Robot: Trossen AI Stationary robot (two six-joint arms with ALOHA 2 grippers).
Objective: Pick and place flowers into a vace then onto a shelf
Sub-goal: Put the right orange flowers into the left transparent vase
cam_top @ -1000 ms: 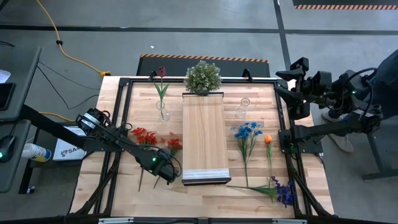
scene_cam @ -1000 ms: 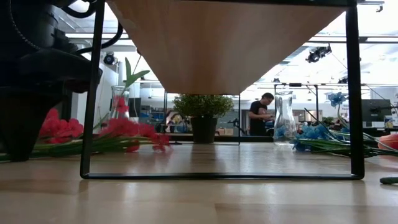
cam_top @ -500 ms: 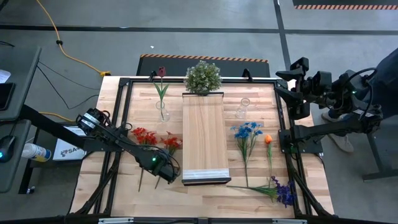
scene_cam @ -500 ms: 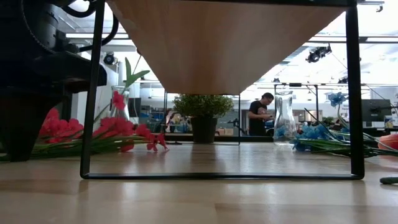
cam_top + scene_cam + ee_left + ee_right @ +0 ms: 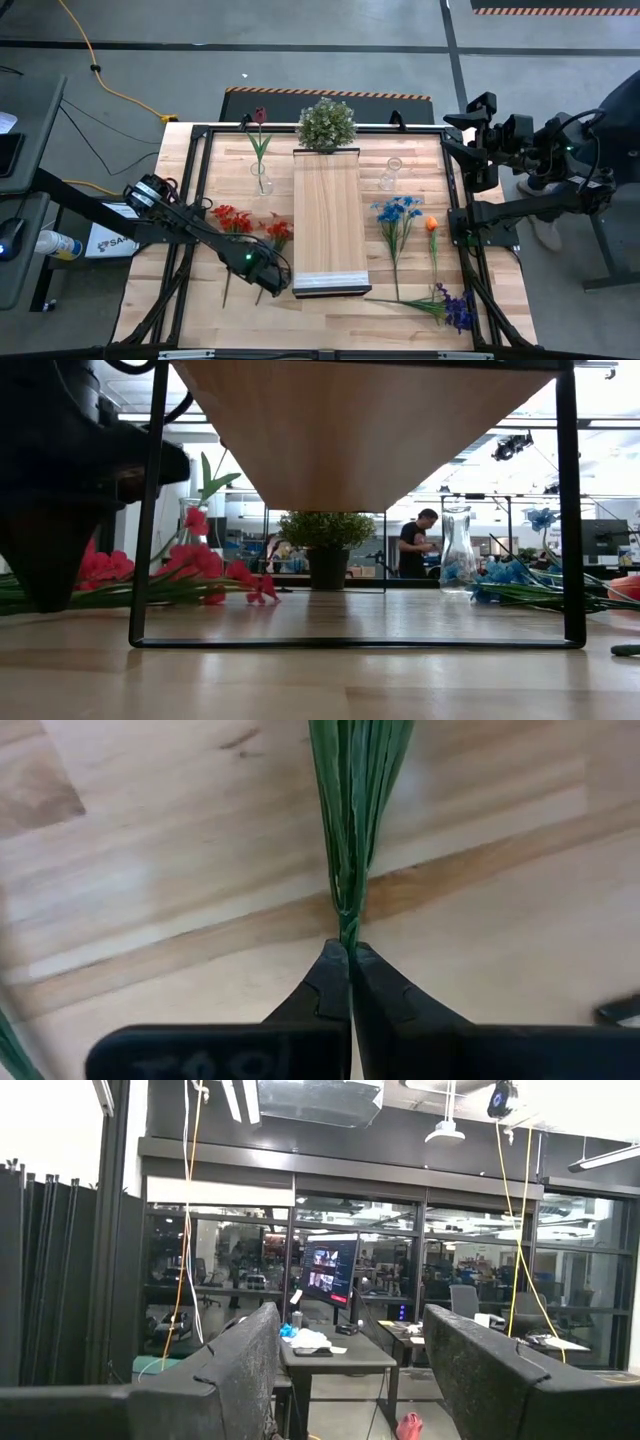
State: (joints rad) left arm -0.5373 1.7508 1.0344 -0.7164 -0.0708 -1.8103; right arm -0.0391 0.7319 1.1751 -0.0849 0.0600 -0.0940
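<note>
My left gripper (image 5: pixel 263 276) is low over the table's near left part, beside the shelf's (image 5: pixel 328 215) pale near end, and is shut on a red flower (image 5: pixel 277 231). A second red bunch (image 5: pixel 232 217) lies to its left. Blue flowers (image 5: pixel 398 210), an orange bloom (image 5: pixel 431 224) and purple flowers (image 5: pixel 458 308) lie on the table right of the shelf. One glass vase (image 5: pixel 262 181) holds a dark red tulip (image 5: pixel 260 116); another vase (image 5: pixel 390 175) stands empty. My right gripper (image 5: pixel 350 1390) is open, parked off the table's far right corner. My left gripper pinches the red flower's green stem (image 5: pixel 347 925) between its two fingertips (image 5: pixel 330 982), just below where the long leaves gather. The fingers point almost straight down; the arm comes from the table's left. Its blooms (image 5: pixel 215 563) sit low near the tabletop; whether they touch it I cannot tell.
A bushy potted plant (image 5: pixel 326 123) stands at the shelf's far end. The shelf rests on a black wire frame (image 5: pixel 148 510), and black rails (image 5: pixel 200 170) edge the table. A person (image 5: pixel 415 543) stands in the room beyond.
In the low view my left gripper has come a little up and nearer, still shut. The red flower's blooms have shifted slightly toward the shelf and risen a touch.
</note>
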